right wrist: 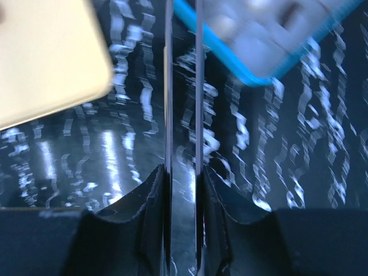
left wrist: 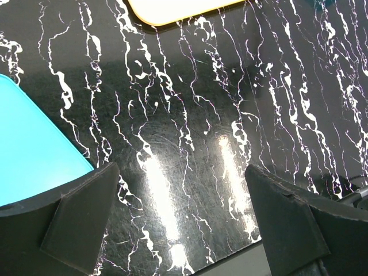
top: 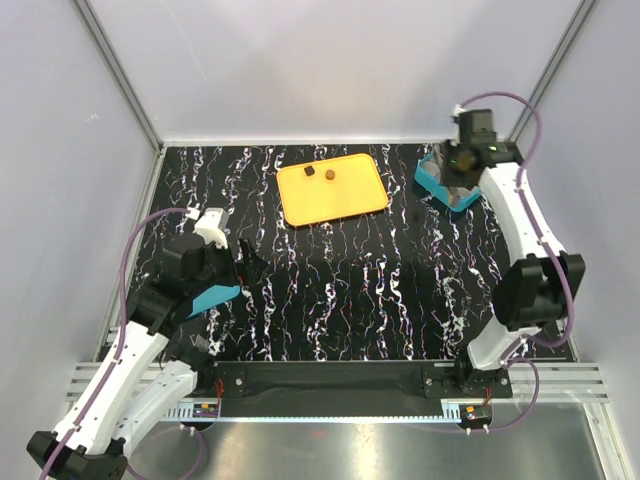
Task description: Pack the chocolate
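Two dark brown chocolates (top: 309,171) (top: 329,176) lie on the flat orange tray (top: 333,188) at the back of the table. My right gripper (top: 462,165) hangs over the teal box (top: 436,186) at the back right. In the right wrist view that gripper (right wrist: 183,172) is shut on a pair of thin metal tweezers (right wrist: 169,86), whose two blades run up out of the picture, so their tips are hidden. The tray corner (right wrist: 46,57) and the box (right wrist: 259,34) show blurred. My left gripper (left wrist: 181,172) stands wide open over bare table, holding nothing.
A flat teal lid (top: 213,297) lies by the left arm and shows in the left wrist view as the lid (left wrist: 29,144) beside the left finger. The tray's edge (left wrist: 172,8) sits far ahead of the left gripper. The table is black marble-patterned.
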You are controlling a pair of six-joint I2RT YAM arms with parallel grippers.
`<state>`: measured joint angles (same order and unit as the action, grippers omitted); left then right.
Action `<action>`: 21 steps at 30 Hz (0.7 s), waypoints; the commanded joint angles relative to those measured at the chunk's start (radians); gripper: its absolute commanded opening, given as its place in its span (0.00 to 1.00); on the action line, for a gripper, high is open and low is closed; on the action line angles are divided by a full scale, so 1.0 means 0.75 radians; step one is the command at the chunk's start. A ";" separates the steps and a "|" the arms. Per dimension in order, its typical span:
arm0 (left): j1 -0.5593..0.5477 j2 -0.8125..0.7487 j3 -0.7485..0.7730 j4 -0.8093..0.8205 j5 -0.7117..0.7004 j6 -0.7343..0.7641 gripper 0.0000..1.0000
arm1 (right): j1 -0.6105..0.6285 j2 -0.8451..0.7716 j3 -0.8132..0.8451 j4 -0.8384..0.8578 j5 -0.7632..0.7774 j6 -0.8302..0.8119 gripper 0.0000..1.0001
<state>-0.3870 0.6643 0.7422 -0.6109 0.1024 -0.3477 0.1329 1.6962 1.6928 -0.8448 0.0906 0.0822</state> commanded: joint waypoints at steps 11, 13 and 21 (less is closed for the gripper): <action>-0.067 -0.019 -0.010 0.054 0.037 0.014 0.99 | -0.290 -0.237 -0.310 -0.046 0.080 0.119 0.22; -0.069 -0.025 -0.010 0.056 0.039 0.014 0.99 | -0.294 -0.237 -0.314 -0.037 0.067 0.113 0.22; -0.071 -0.045 -0.012 0.056 0.029 0.012 0.99 | -0.294 -0.218 -0.285 -0.023 0.033 0.113 0.22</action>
<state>-0.4358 0.6415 0.7361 -0.6098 0.1089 -0.3477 -0.0860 1.5532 1.4471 -0.9024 0.1364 0.1562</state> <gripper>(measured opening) 0.991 0.349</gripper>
